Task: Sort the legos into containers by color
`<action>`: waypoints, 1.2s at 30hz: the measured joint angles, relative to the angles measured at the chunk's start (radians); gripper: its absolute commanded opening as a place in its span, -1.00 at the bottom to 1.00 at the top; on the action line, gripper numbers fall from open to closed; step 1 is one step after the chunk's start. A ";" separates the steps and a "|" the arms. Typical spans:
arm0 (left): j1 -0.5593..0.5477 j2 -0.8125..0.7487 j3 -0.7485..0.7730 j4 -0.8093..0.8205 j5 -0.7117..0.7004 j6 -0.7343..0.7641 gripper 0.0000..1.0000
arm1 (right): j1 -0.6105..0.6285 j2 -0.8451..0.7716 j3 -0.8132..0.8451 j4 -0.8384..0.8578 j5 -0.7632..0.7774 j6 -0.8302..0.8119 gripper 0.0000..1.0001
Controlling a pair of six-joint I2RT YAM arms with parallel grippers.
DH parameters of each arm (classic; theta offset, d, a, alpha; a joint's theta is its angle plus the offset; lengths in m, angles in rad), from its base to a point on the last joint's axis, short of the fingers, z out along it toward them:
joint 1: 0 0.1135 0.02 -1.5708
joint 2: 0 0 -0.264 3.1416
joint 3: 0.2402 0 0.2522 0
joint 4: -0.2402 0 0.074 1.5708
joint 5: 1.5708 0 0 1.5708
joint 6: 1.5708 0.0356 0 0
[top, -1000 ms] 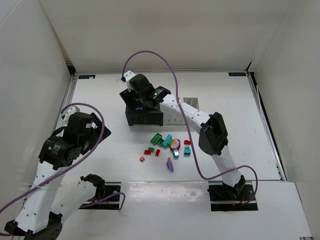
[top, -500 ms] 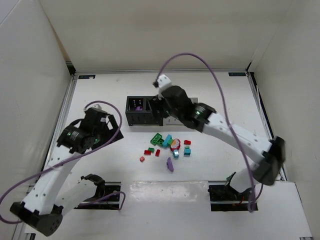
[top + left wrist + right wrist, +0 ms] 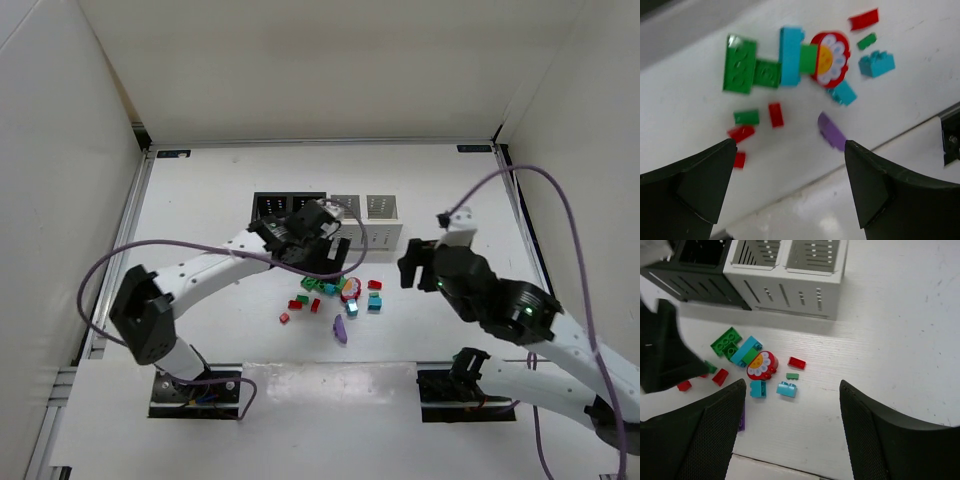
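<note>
Swung left gripper (image 3: 788,150) over the legos (image 3: 340,290), spread wide and empty, at 6 o'clock from the containers (image 3: 790,290). Pulled right gripper (image 3: 792,385) back to 3 o'clock, spread also, holding nothing. Probably means the next pick on the left side.

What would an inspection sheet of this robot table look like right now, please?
Surface: white table top, a few faint marks.
Job's things: small plastic bricks in green, red, teal and purple lie loose in front of four joined slotted bins, two black, two white.
Clutter: nothing seen.
Grippers: left gripper open, empty, above the bricks; right gripper open, empty, to their right.
Cables: purple cable loops at left, another at right.
Surroundings: white walls on three sides.
</note>
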 measured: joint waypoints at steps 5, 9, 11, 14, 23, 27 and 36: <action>-0.043 0.176 0.046 0.114 0.048 0.078 0.99 | -0.018 -0.170 -0.022 -0.100 0.047 0.067 0.56; -0.068 0.311 0.144 0.106 0.056 0.100 0.99 | -0.057 -0.206 -0.031 -0.155 0.056 0.085 0.56; -0.081 0.383 0.216 0.100 0.038 0.108 0.99 | -0.075 -0.207 -0.038 -0.173 0.056 0.085 0.56; -0.096 0.458 0.289 0.076 0.002 0.118 0.99 | -0.092 -0.207 -0.044 -0.192 0.055 0.084 0.56; -0.082 0.501 0.300 0.031 -0.081 0.075 0.99 | -0.104 -0.209 -0.056 -0.218 0.056 0.083 0.56; -0.049 0.478 0.247 0.037 -0.085 0.024 0.99 | -0.104 -0.212 -0.066 -0.218 0.056 0.082 0.56; 0.018 0.465 0.203 0.089 -0.053 -0.080 0.82 | -0.092 -0.227 -0.087 -0.217 0.056 0.085 0.56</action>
